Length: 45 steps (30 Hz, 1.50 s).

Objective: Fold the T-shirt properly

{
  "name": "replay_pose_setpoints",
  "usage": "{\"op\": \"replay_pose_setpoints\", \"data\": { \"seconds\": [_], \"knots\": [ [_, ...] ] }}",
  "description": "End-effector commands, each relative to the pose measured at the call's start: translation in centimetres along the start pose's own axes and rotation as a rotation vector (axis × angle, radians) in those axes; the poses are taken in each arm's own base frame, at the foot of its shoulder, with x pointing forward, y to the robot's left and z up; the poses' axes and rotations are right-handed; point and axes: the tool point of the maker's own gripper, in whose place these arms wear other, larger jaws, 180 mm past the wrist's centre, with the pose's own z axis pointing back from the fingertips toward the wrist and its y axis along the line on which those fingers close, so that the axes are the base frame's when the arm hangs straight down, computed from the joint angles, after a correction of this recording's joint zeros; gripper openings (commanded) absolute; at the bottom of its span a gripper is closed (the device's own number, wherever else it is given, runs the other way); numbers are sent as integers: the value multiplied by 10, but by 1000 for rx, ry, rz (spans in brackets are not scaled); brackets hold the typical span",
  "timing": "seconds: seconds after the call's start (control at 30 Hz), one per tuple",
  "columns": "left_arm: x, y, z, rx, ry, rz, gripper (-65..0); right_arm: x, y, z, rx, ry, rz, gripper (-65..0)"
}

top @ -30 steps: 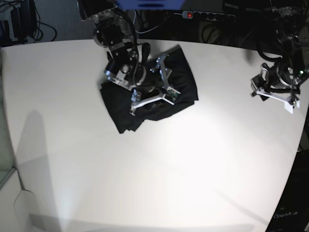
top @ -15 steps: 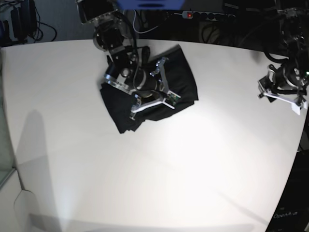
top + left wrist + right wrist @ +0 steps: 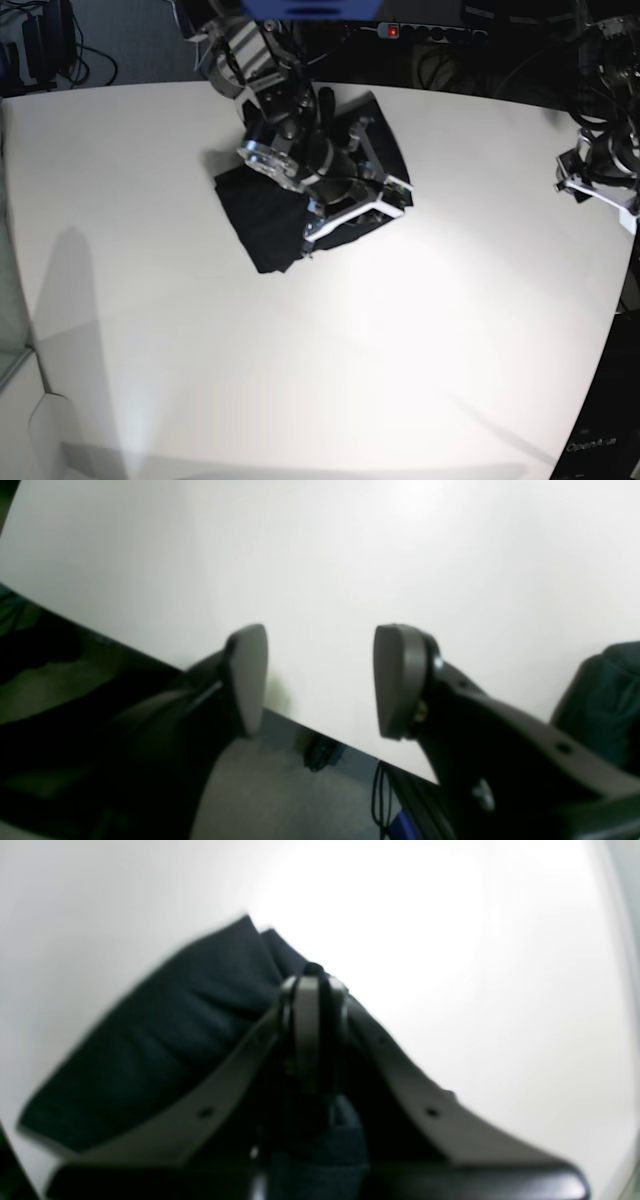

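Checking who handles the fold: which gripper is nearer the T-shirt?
Right. The right gripper is shut, right on the T-shirt; the left gripper hangs open over the table's far edge.

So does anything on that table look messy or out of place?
Only slightly: the T-shirt lies as a folded bundle set at an angle on the table, edges uneven, under the right gripper. Nothing looks spilled or damaged.

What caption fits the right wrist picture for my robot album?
Right gripper shut, pinching a fold of the black T-shirt on the white table.
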Motion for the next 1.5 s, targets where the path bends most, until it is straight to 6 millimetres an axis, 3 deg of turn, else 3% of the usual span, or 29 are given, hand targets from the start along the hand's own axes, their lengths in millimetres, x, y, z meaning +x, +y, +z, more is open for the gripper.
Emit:
{"op": "replay_pose_setpoints", "data": {
  "seconds": [0.0,0.2,0.33,0.53,0.67,0.73,0.9,1.0,1.17,1.3,1.47],
  "knots": [
    [12,0,6,4,-37,-16,-318,32,-8,5,-24,-93,2,-650],
    [12,1,5,4,-36,-17,-318,70,12,18,-3,-119,95,-650],
    [12,1,6,6,-37,-19,-318,81,28,22,23,-110,144,-650],
    [8,13,5,70,-37,-35,-318,74,57,23,89,-90,131,-650],
    [4,9,3,62,-31,-30,-318,66,65,20,113,-67,130,-650],
    [-4,-1,-1,42,-10,-55,-318,58,65,20,113,-53,145,-650],
    [-48,-51,-20,-43,113,-202,-318,52,63,20,110,-41,160,-650],
    [-69,-70,-24,-78,168,-267,-318,51,63,20,112,-40,160,-650],
    [-82,-79,-27,-97,198,-301,-318,51,64,20,114,-39,158,-650],
    [-101,-76,-43,-89,269,-246,-318,51,65,20,115,-38,156,-650],
    [-113,-100,-57,-126,317,-267,-318,51,66,21,116,-39,154,-650]
  ]
}}
